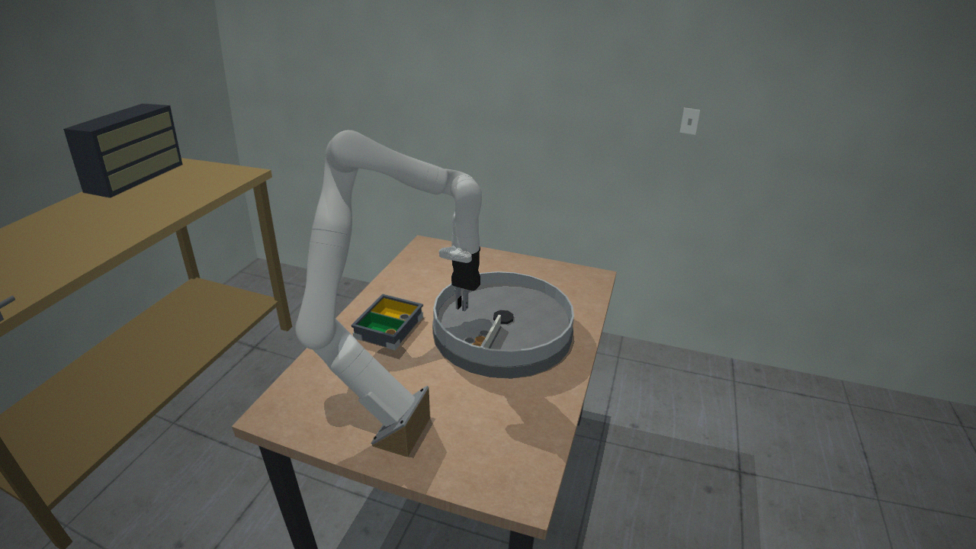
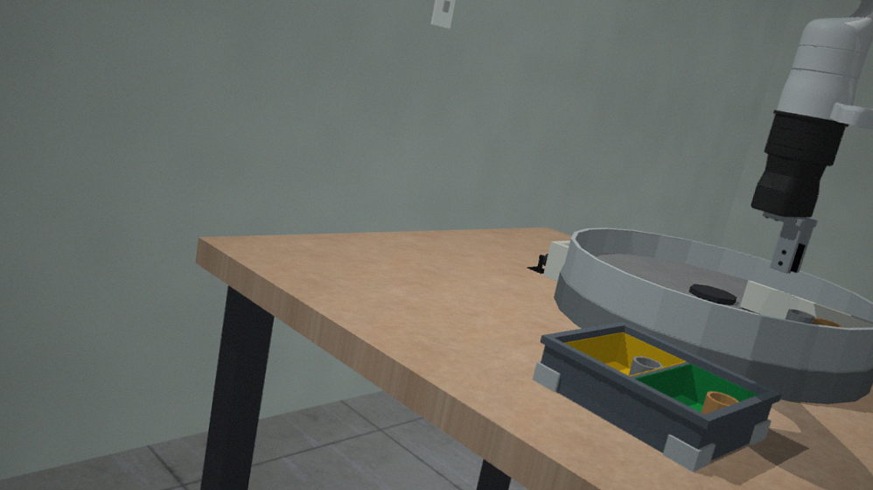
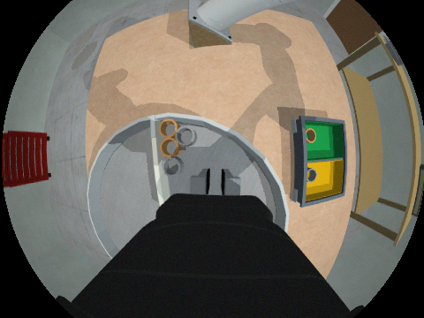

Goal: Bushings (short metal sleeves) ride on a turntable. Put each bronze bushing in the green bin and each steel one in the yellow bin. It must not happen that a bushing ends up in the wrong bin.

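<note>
My gripper [image 1: 461,306] [image 2: 786,268] [image 3: 215,177] is partly open, with nothing between its fingers, above the turntable [image 1: 505,360] [image 2: 653,303] [image 3: 90,194]. Two bronze bushings [image 3: 162,128] [image 3: 179,150] stand by the white bar; a steel bushing [image 3: 194,136] stands beside them and another steel bushing [image 3: 180,167] stands in shadow. In the wrist view all four are left of the fingers. The green bin [image 1: 375,319] [image 2: 687,378] [image 3: 327,150] holds a bronze bushing [image 2: 720,406]. The yellow bin [image 1: 396,305] [image 2: 606,343] [image 3: 324,190] holds a steel bushing [image 2: 644,370].
The white bar [image 1: 492,330] [image 2: 772,299] [image 3: 155,155] crosses the turntable from its dark hub [image 1: 503,316] [image 2: 712,294] to the raised rim. Both bins share one dark tray [image 1: 371,336] [image 2: 620,401] beside the turntable. A shelf bench [image 1: 204,184] stands off to the side.
</note>
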### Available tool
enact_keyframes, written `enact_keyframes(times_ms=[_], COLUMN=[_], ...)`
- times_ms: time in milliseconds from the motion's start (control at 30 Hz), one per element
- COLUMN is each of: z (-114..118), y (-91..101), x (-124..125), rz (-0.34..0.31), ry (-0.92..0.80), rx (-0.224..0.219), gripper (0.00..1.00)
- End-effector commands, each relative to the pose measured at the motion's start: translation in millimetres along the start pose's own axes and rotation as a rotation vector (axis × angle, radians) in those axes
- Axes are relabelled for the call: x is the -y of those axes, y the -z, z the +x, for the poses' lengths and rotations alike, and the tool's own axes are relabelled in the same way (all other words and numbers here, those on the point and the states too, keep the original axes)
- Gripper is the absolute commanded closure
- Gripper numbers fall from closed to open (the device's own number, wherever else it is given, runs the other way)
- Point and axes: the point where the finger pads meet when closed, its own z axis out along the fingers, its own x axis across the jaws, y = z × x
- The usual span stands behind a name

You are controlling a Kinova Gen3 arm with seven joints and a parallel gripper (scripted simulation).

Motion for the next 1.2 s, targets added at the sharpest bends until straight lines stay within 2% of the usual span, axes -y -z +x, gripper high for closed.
enact_keyframes(times_ms=[0,33,200,600,767,1167], z=[-7,-7,-63,-63,-63,-62], y=[-4.2,-4.2,-9.4,-9.4,-23.6,-38.4], x=[0,0,4,4,4,4], rz=[0.002,0.002,0.002,0.002,0.002,0.002], ry=[-0.015,-0.015,-0.015,-0.015,-0.015,-0.015], rx=[-0.016,-0.016,-0.016,-0.016,-0.015,-0.015], gripper=[0.6,0.6,0.6,0.6,0.6,0.6])
